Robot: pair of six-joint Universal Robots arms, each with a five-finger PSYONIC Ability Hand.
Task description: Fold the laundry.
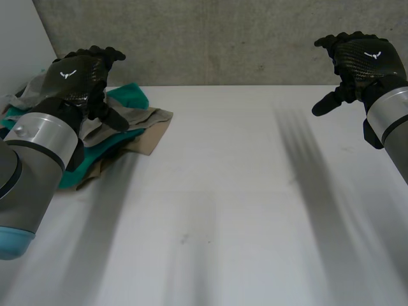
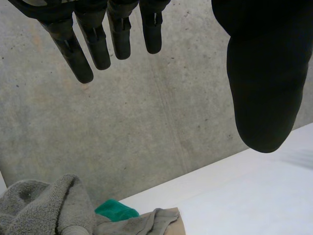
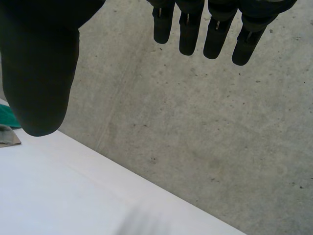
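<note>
The table [image 1: 210, 210] spreads white in front. Farther back, at its left, sits the pile [image 1: 145, 127] of crumpled cloths in teal, tan and grey, none folded yet. The left hand [image 1: 76, 80] hovers over the pile, fingers straight, thumb apart, holding nothing. The right hand [image 1: 360, 60] hangs well apart at the far right, likewise slack and bare. Behind stands the wall [image 1: 223, 38]. The task looks barely begun. Next, the left hand should drop, pinch one top cloth and draw it to the middle for spreading.
</note>
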